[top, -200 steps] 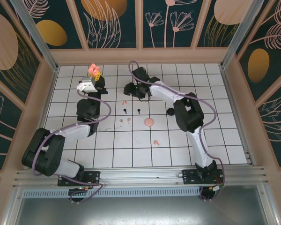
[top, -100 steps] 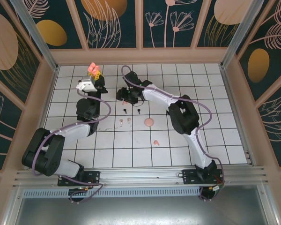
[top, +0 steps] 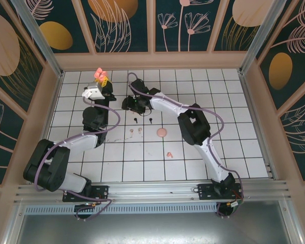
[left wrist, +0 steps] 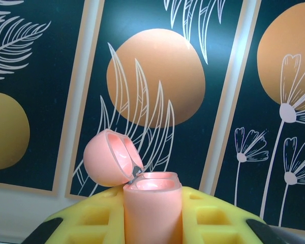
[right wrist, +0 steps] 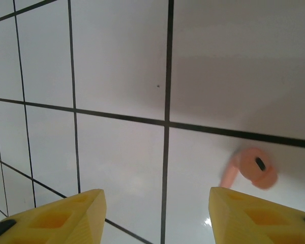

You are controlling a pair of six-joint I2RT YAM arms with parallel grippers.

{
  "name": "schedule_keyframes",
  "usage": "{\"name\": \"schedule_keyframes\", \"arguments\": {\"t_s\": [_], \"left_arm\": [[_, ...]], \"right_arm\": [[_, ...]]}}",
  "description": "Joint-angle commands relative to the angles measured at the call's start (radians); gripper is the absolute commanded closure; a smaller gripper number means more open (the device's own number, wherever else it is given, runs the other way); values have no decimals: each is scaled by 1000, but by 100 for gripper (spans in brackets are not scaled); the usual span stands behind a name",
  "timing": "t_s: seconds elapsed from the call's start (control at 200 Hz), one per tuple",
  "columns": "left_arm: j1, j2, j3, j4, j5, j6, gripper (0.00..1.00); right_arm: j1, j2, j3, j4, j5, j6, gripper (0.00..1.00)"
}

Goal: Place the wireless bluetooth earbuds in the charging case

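The coral earbud lies on the white tiles just ahead of the right gripper's right-hand pad. Its round head, with a dark spot, sits to the right and its stem runs down to the left. It is blurred, and I cannot tell whether it touches the pad. The two yellow pads stand spread, with bare tile between them. From above, this gripper hangs low over the far-left part of the table, and its body hides the earbud beneath it.

A second coral earbud lies well apart, nearer the arm bases. It is too small to tell which way it points. The black pair and the pale pair lie between the two, with a round pink piece just right of the pale pair.

The case stands upright between the yellow pads of the left gripper, which pinch its sides. Its long axis is vertical and its mouth faces up. The lid is swung open to the left on its hinge, showing its hollow. The frame edge cuts off the bottom of the case. From above, the case sits raised at the far-left corner, near the back wall.
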Motion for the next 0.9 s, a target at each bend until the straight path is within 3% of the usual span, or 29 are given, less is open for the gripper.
{"name": "schedule_keyframes", "arguments": {"t_s": [0.0,0.325,0.896], "left_arm": [[8,-34,8,50,-8,-7,100],[9,-43,9,44,-8,-9,100],[8,-60,-6,39,-1,-23,100]], "right_arm": [[6,44,75,-42,-17,11,44],[12,118,167,-95,-19,1,44],[20,69,105,-159,29,-46,44]]}}
